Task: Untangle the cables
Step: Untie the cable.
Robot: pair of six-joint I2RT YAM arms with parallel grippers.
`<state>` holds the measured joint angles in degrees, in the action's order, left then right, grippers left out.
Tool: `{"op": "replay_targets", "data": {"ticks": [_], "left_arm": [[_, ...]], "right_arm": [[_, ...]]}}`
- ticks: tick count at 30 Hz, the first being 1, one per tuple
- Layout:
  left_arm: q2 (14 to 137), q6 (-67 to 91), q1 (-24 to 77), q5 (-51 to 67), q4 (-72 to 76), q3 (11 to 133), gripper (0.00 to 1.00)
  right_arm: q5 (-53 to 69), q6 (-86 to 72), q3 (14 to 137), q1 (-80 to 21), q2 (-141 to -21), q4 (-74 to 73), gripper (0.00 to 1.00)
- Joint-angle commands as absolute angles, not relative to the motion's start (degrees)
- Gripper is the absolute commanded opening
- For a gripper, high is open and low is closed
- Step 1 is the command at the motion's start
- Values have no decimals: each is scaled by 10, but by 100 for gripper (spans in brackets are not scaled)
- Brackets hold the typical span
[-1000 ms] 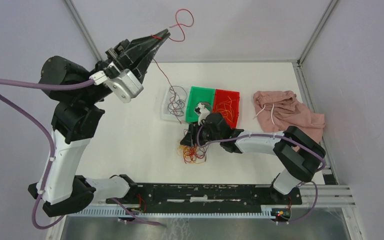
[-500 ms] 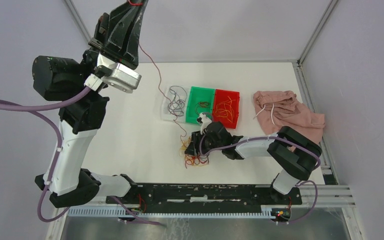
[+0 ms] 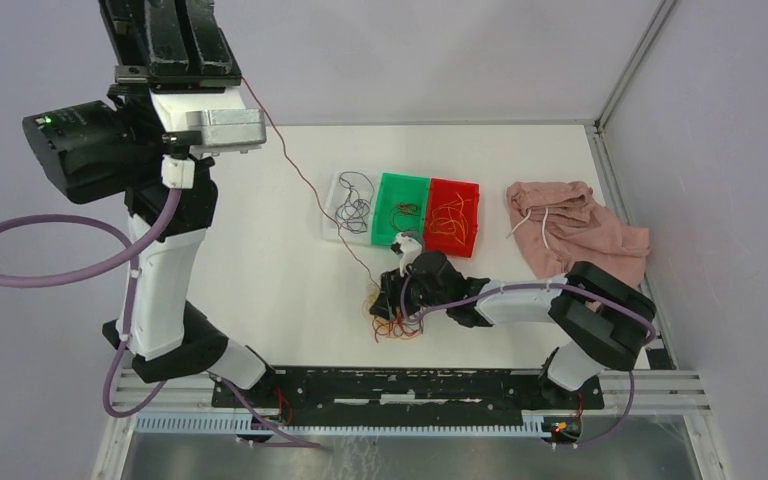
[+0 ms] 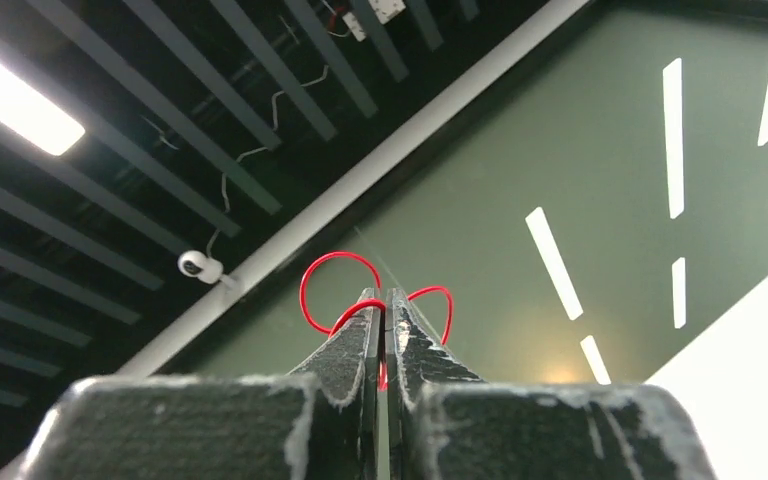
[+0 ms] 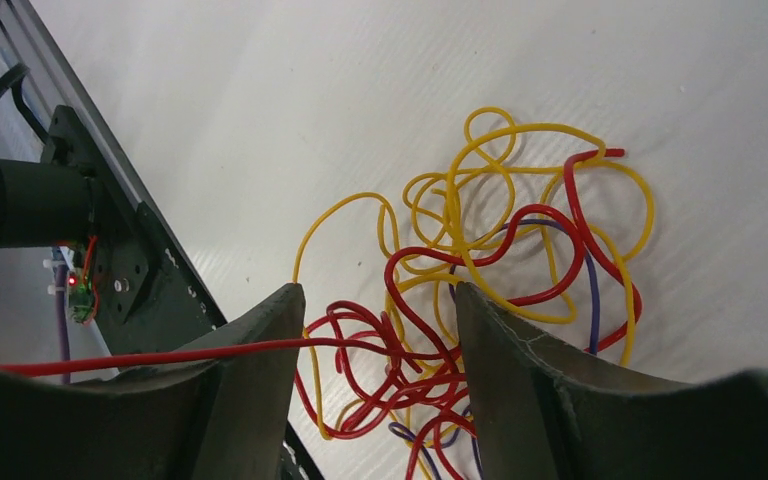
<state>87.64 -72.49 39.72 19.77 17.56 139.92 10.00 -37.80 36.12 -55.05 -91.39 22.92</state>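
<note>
A clump of cables [image 3: 390,318], yellow, red and purple, lies on the white table in front of the bins; it also shows in the right wrist view [image 5: 480,260]. My right gripper [image 5: 378,290] is open, its fingers straddling the near part of the clump, low over the table. My left gripper [image 4: 384,292] is raised high at the far left, pointing up, and is shut on a red cable [image 4: 312,290] that loops past its tips. That red cable [image 3: 300,175] runs taut down to the clump.
A clear bin [image 3: 332,215] with dark cables, a green bin [image 3: 385,190] and a red bin [image 3: 470,215] with yellow cables stand in a row behind the clump. A pink cloth [image 3: 575,230] lies at the right. The black base rail [image 3: 410,385] runs along the near edge.
My left arm swung up and to the left with the red cable, drawing it out of the clump. My right gripper slid slightly nearer, over the clump.
</note>
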Motion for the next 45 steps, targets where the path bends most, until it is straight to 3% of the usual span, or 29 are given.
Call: {"op": "replay_targets", "data": {"ticks": [1, 9, 16, 18, 23, 27, 30, 34, 38, 45], "left_arm": [[852, -806, 400, 217, 217, 1394, 3], [899, -826, 400, 232, 249, 1489, 3], [790, -697, 400, 156, 219, 1293, 3], [763, -655, 400, 152, 200, 1244, 3], [736, -577, 400, 125, 153, 1197, 3], [725, -563, 400, 105, 127, 1179, 3], [716, -563, 400, 107, 124, 1162, 3], [707, -543, 400, 100, 95, 1152, 3], [665, -484, 400, 96, -24, 1093, 4], [516, -382, 399, 129, -188, 793, 3]], "right_arm": [[74, -351, 336, -553, -877, 206, 63], [25, -324, 319, -553, -810, 136, 64], [19, -283, 360, -553, -671, 85, 66], [37, -269, 398, -553, -662, 65, 61], [73, -260, 473, -553, -678, 37, 37], [103, -272, 482, -553, -686, 61, 26], [110, -279, 486, -553, -692, 66, 2], [107, -277, 502, -553, -696, 50, 0], [91, -279, 517, -553, -681, 38, 0], [95, -296, 531, -547, -634, 38, 0]]}}
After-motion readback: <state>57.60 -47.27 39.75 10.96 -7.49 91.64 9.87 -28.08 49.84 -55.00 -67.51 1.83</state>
